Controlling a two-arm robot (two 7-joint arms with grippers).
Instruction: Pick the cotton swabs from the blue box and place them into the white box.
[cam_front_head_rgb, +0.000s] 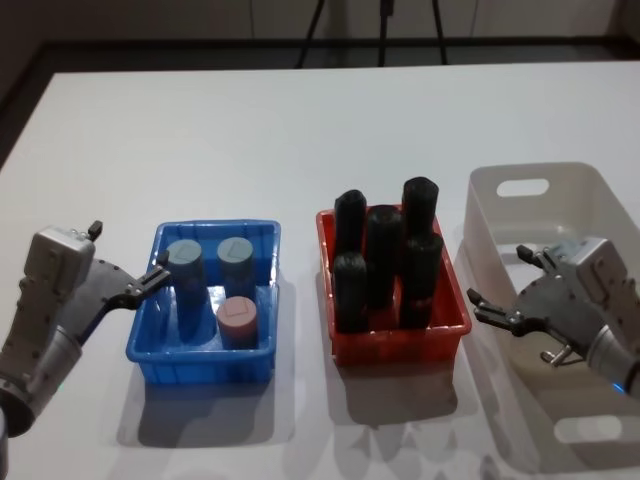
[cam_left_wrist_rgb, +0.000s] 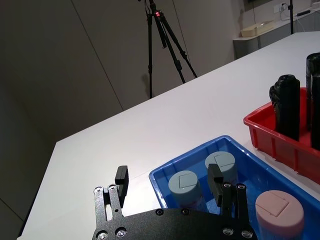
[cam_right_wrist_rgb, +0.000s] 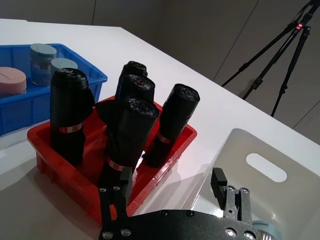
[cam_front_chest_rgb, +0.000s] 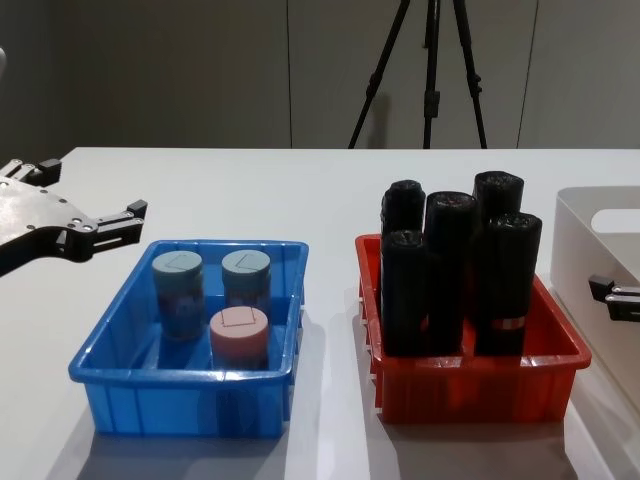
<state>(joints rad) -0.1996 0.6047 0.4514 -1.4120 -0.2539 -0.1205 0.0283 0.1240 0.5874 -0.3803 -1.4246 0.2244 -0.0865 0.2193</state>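
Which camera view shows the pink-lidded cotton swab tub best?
The chest view: the pink-lidded tub stands whole in the blue box, lid and side both visible. The head view shows mostly its lid; the left wrist view has it close but cropped; the right wrist view catches part at its edge.

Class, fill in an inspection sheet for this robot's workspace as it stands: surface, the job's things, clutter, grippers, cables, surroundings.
Surface: white table, carrying three bins in a row.
Job's things: blue box holds three upright tubs of cotton swabs, two with grey-blue lids and one with a pink lid. The white box stands at the robot's right.
Clutter: red bin between the boxes, holding five black cylinders.
Grippers: left gripper open, beside the blue box's left rim. Right gripper open, over the white box.
Cables: nothing seen.
Surroundings: tripod behind the table, in front of a dark wall.
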